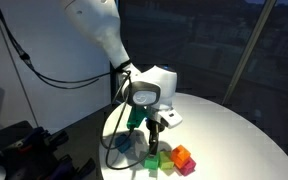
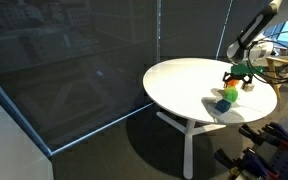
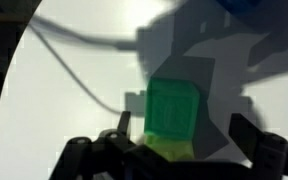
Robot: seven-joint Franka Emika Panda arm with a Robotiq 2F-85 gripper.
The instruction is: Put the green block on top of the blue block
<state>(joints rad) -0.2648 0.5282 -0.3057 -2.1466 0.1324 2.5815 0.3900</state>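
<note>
The green block [image 3: 171, 108] lies on the white table, in the wrist view between my open gripper's [image 3: 179, 122] two dark fingers and touching neither. A paler yellowish cube [image 3: 169, 149] sits right against it. The blue block [image 3: 249, 5] shows only as a corner at the top edge. In both exterior views my gripper [image 1: 156, 138] [image 2: 234, 77] hovers just above the cluster of cubes. There the green block [image 1: 150, 160] [image 2: 231, 93] lies a short way from the blue block [image 1: 127, 144] [image 2: 222, 104].
An orange cube [image 1: 181, 154] and a reddish cube [image 1: 188, 166] lie next to the yellowish cube [image 1: 167, 155]. The round white table [image 2: 184, 85] has its edge close to the cubes. Black cables [image 1: 44, 70] hang beside the arm. Dark equipment [image 1: 24, 150] stands beside the table.
</note>
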